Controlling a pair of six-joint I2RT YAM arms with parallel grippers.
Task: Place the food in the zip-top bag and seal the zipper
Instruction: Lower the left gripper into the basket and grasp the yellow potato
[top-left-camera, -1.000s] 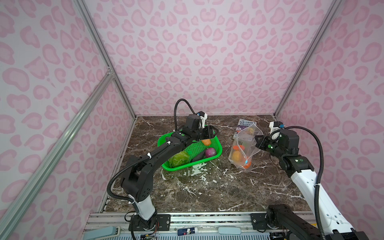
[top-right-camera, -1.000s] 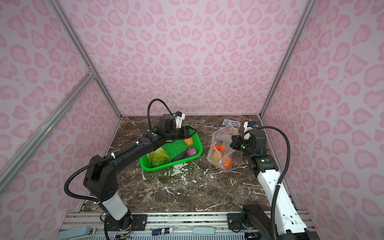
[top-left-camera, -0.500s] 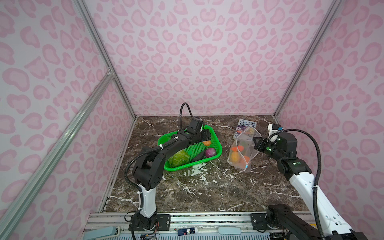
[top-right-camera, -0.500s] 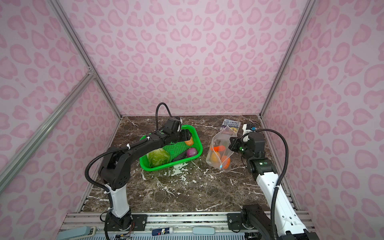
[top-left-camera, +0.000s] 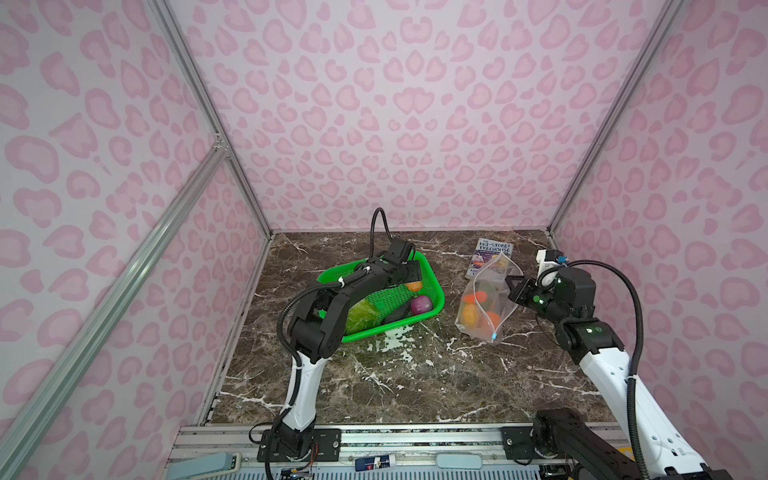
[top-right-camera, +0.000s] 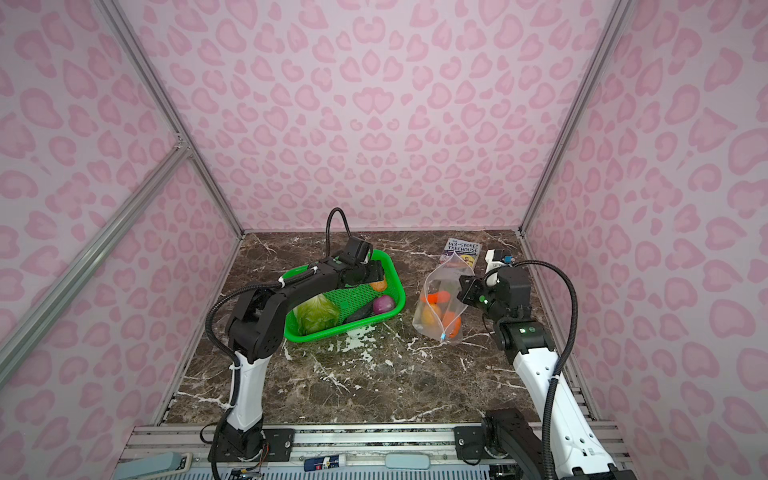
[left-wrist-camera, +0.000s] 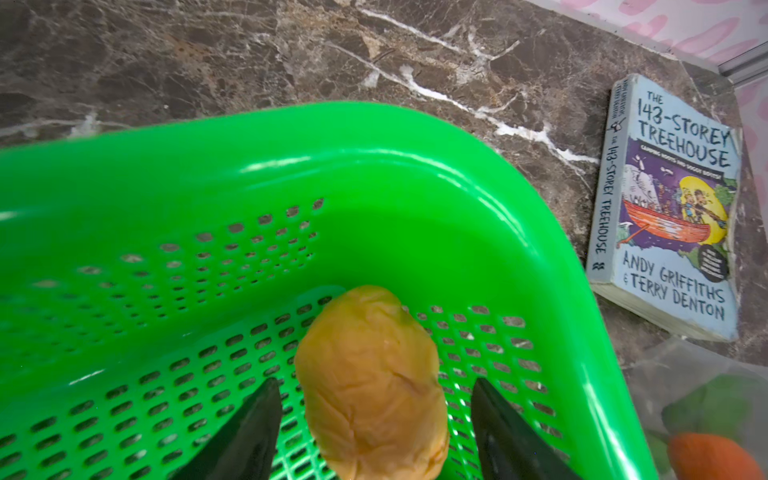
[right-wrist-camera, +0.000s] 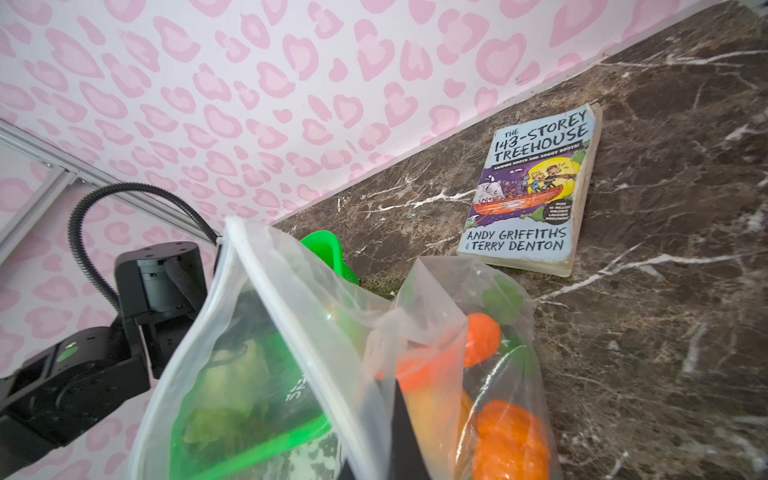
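**Close on the potato, then carry it to the open bag**

In both top views your left fingers reach into the far corner of the green basket, which sits mid-counter toward the left edge. The zip-top bag stands near the right edge with orange pieces already inside. The right fingers pinch its rim and hold it up. The zipper runs down to its blue slider at the bag's near end. The cabbage, eggplant and purple onion lie in the basket, so I judge you to be roughly midway. A book lies by the far right corner. From up here you cannot see how wide the left fingers stand.

The left wrist view settles that. The fingers are apart, one on each side of the tan potato, and bare mesh shows between each finger and the potato. It lies close to the basket wall. Go down until the tips pass its widest part, centre it, and close gently, because a rounded piece like this could slip out forward. Keep the tips clear of the mesh holes and the wall.

The right wrist view also shows the bag's mouth. It gapes open toward the basket, with the zipper strip arching around it, and one dark finger is clamped on the film. The pumpkin rests low inside. Hold that rim steady and high, so that the potato drops in without catching the strip.
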